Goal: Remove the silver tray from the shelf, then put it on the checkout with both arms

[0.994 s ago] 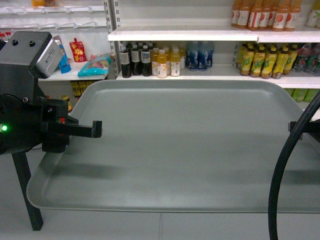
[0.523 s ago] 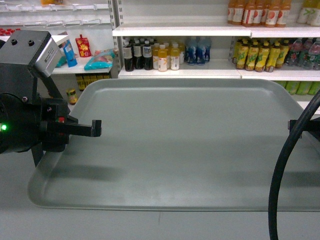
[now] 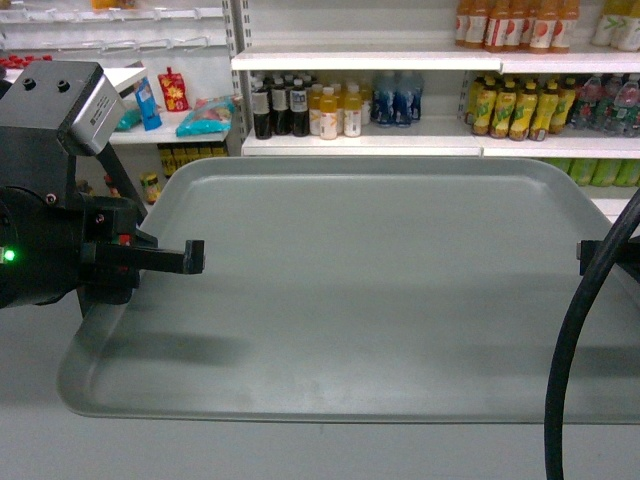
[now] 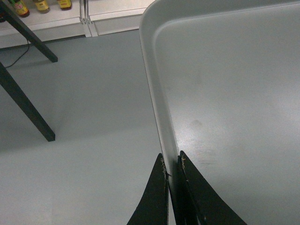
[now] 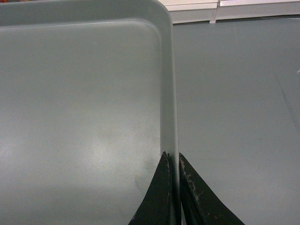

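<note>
The silver tray (image 3: 370, 290) hangs level in the air between the two arms, over grey floor (image 4: 79, 140). Each wrist view shows what the head view hides — the left gripper (image 4: 172, 174) clenched on the tray's left rim, one finger inside and one outside, and the right gripper (image 5: 173, 165) pinching the right rim likewise. From the head, a finger of each arm reaches over the edge. Beyond stand white store shelves (image 3: 360, 145) stocked with drink bottles (image 3: 330, 108).
</note>
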